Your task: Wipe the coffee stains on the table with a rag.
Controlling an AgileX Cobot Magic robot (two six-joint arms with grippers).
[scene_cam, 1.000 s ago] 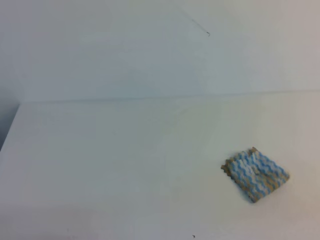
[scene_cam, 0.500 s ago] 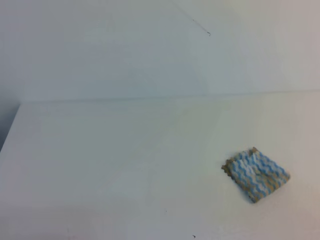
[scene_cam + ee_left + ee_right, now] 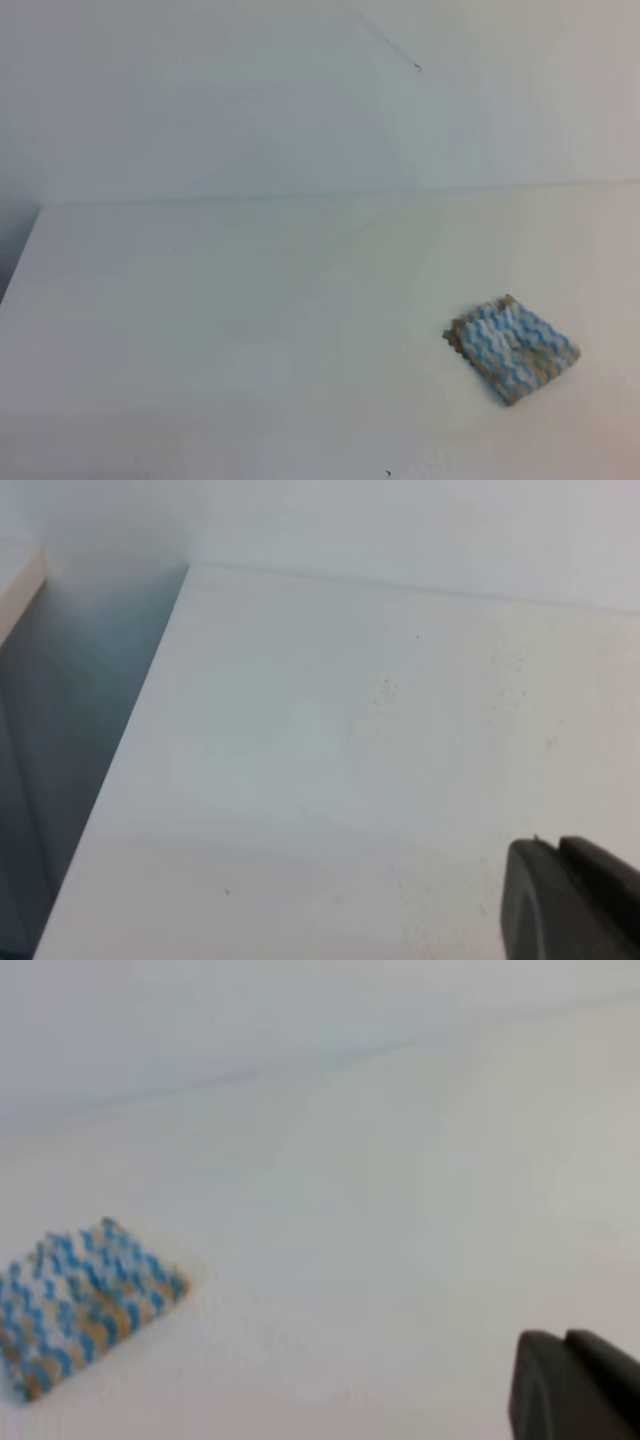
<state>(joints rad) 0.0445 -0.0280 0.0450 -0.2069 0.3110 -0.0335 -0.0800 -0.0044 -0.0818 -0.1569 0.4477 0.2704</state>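
No legible writing is showing on any surface. The left gripper (image 3: pixel 572 900) is appearing only as a dark corner above the table (image 3: pixel 200 300); its spread cannot be determined. The rag (image 3: pixel 511 348) is lying flat at the table's right. The right gripper (image 3: pixel 575 1385) is sitting well apart from it, its state likewise indeterminable

No text, label, brand, number or sign can be read in any view. The rag (image 3: pixel 511 348) carries only a blue-and-white zigzag weave with tan tinges, no lettering, and the table (image 3: pixel 250 300) is plain white.
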